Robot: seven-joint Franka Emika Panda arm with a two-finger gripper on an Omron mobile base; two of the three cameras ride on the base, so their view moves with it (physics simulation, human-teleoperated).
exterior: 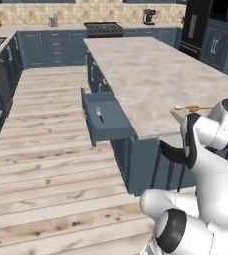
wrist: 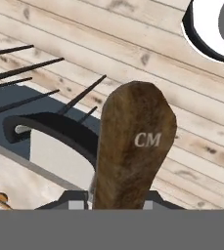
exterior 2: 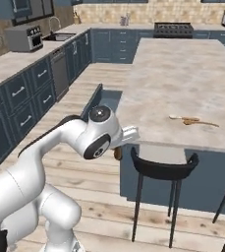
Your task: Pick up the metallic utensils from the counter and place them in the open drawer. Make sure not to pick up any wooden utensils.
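My gripper (wrist: 116, 200) is shut on the knife's dark brown handle (wrist: 133, 146), stamped "CM", which fills the middle of the hand view; the blade is hidden. In the right base view that handle (exterior 2: 117, 153) hangs just below my hand, off the island counter's (exterior 2: 182, 74) near left corner. The open drawer (exterior: 110, 124) juts out from the counter's (exterior: 150, 69) left side, and a short silver utensil with a dark handle (exterior: 99, 114) lies inside it. Two wooden spoons (exterior: 190, 107) rest on the stone near the front edge, also seen as wooden spoons (exterior 2: 192, 119).
A black-backed stool (exterior 2: 163, 167) stands against the island's near side, right beside my hand, and its curved backrest (wrist: 50, 127) shows below the knife. Plank floor (exterior: 51, 164) stretches left of the drawer. Blue base cabinets (exterior 2: 30, 93) line the far left.
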